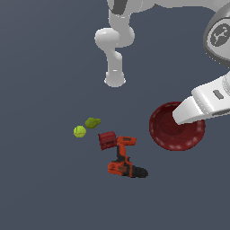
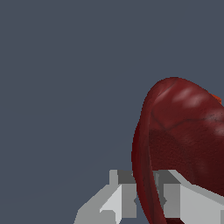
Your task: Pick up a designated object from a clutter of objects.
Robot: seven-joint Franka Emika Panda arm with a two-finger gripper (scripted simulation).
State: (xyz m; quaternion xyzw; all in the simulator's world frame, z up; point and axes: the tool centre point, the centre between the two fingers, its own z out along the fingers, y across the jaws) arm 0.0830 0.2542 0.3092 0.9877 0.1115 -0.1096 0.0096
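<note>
The white robot arm [image 1: 204, 101] reaches in from the exterior view's upper right. Its gripper [image 2: 144, 197] has its jaws narrowly parted astride the rim of the round, glossy dark red bowl [image 1: 168, 132], right of centre. The orange-red and black power drill [image 1: 123, 161], small ribbed red block [image 1: 107, 140], yellow-green ball [image 1: 79, 131] and green lumpy piece [image 1: 92, 122] lie left of it. No writing is legible.

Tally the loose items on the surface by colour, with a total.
Dark red: 2, the bowl and the ribbed block
Orange-red and black: 1, the power drill
Yellow-green: 1, the ball
Green: 1, the lumpy piece
Total: 5
</note>
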